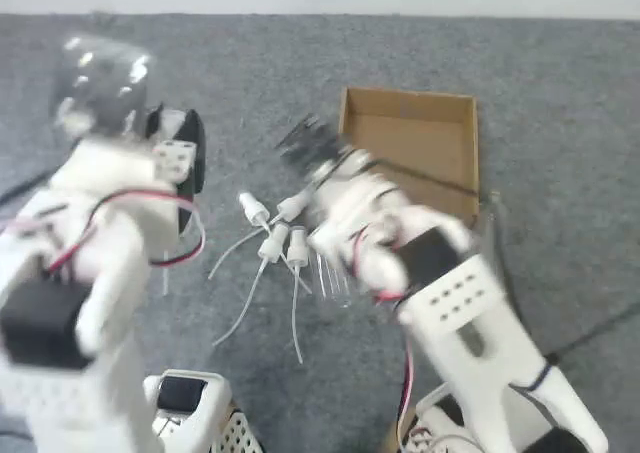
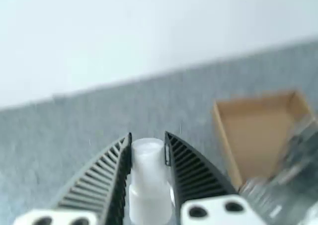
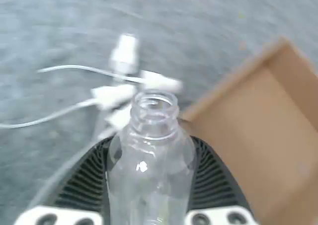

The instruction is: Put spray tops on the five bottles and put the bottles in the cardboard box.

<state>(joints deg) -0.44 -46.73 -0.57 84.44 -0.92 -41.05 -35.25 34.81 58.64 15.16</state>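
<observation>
Right gripper (image 3: pixel 151 144) clamped uncapped bottle (image 3: pixel 151 111) beside cardboard box (image 3: pixel 263 135); left gripper (image 2: pixel 147 138) clamped spray top (image 2: pixel 147 180). Risk: premature boxing would omit spray top (image 3: pixel 124 48).

High overhead; close wrist views share box (image 2: pixel 253 135).

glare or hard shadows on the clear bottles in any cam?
High view: bright glints on the left arm's camera board; only soft shadows on the grey mat. Right wrist view: one small glint on the open bottle in the right gripper. Left wrist view: bright pale wall, no hard shadows.
</observation>
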